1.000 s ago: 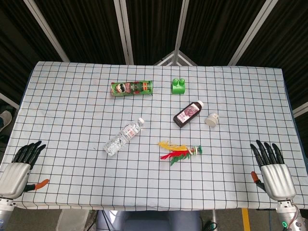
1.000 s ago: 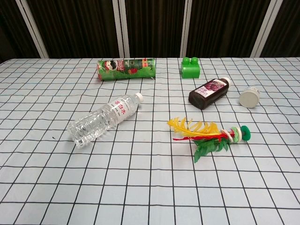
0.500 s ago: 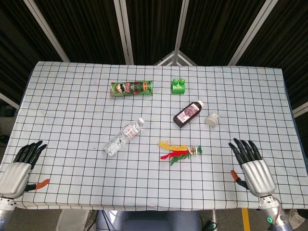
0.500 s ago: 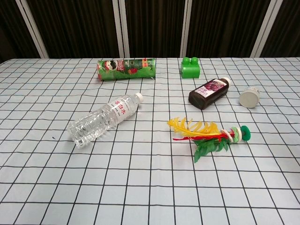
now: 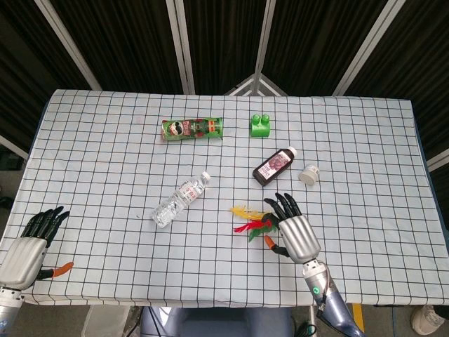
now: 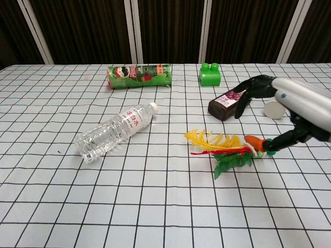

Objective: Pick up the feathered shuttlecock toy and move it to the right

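The shuttlecock toy (image 5: 247,219) lies near the table's middle, its yellow, red and green feathers (image 6: 220,144) pointing left and its disc base to the right. My right hand (image 5: 295,232) hovers over that base with fingers spread and nothing held. In the chest view the right hand (image 6: 295,106) comes in from the right, its orange thumb tip right beside the base, which it partly hides. My left hand (image 5: 28,246) rests open at the table's front left corner and does not show in the chest view.
A dark bottle (image 5: 273,166) and a small white jar (image 5: 309,174) lie just behind the toy. A clear water bottle (image 5: 180,199) lies to its left. At the back are a green chips can (image 5: 192,129) and a green block (image 5: 260,125).
My right hand has swept left from the table's front right corner to above the shuttlecock's base. The left hand and all objects have stayed put.
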`<state>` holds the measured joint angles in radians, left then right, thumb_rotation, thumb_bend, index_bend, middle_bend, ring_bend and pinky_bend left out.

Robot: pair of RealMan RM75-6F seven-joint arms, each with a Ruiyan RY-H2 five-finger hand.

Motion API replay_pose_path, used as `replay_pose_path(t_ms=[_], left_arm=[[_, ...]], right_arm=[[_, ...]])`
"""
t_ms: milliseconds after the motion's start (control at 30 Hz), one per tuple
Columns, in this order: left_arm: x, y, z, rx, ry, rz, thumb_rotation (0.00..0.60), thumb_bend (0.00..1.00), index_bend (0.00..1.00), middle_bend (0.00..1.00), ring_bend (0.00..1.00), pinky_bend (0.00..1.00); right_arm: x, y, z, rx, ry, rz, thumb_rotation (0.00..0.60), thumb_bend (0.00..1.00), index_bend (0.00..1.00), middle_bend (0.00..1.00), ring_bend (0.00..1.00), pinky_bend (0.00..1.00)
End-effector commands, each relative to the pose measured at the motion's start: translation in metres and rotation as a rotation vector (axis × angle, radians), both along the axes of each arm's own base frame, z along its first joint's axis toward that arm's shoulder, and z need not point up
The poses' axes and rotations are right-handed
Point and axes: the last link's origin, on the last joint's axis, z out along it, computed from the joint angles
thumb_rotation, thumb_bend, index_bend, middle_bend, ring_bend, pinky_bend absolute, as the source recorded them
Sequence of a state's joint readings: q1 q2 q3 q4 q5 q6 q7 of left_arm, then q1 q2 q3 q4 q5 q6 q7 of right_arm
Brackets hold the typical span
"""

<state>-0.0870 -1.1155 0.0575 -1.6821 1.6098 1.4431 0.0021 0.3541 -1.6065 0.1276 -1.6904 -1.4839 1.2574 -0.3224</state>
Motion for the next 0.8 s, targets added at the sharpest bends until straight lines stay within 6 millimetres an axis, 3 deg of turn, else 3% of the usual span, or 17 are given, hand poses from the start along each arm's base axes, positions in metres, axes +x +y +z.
replay_pose_path(t_ms=[33, 500, 800], left_arm=[[0.0, 0.0, -0.001, -0.005, -0.001, 0.001, 0.6, 0.0, 0.0, 0.0, 0.0, 0.0], [0.001, 0.001, -0.001, -0.019, -0.017, 0.005, 0.6, 0.0, 0.0, 0.0, 0.0, 0.0], [0.001, 0.001, -0.001, -0.023, -0.027, 0.004, 0.6, 0.0, 0.0, 0.0, 0.0, 0.0]], right_arm=[[0.006, -0.008, -0.019, 0.012, 0.002, -0.019, 0.6, 0.38, 0.44, 0.18, 0.0, 0.0], [0.035, -0.006, -0.069, 0.079, -0.042, -0.044, 0.6, 0.38, 0.48, 0.21, 0.0, 0.0], [0.042, -0.011, -0.083, 0.066, -0.057, -0.044, 0.6, 0.38, 0.48, 0.21, 0.0, 0.0]])
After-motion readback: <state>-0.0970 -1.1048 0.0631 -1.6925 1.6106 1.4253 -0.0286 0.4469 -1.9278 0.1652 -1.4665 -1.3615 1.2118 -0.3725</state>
